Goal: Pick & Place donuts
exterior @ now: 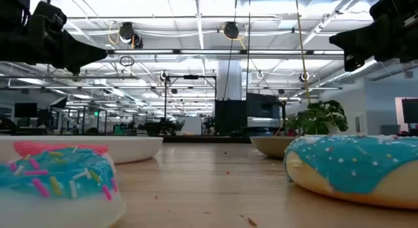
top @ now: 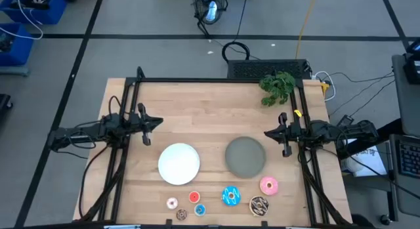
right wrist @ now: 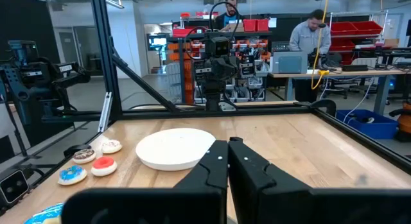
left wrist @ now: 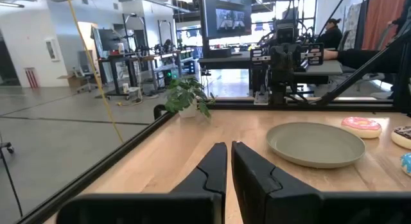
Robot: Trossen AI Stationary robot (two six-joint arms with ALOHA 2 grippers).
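Seven donuts lie in a loose row near the table's near edge: large pink (top: 268,185), large blue (top: 230,195), brown sprinkled (top: 259,204), and the tiny whitish-pink (top: 172,203), red (top: 194,197), blue (top: 199,209) and brown (top: 182,214). Each rests flat on the wood. My left gripper (top: 159,122) hovers shut above the table's left side, far-left of the white plate (top: 179,163). My right gripper (top: 267,132) hovers shut on the right, just beyond the grey plate (top: 245,156). The left wrist view shows the pink donut (left wrist: 361,126). The right wrist view shows the tiny red one (right wrist: 104,165).
Both plates sit between the grippers and the donut row. A green plant (top: 278,86) stands at the far right corner. Black frame rails (top: 216,80) run along the far, left and right table edges. People work at benches beyond the table (right wrist: 311,36).
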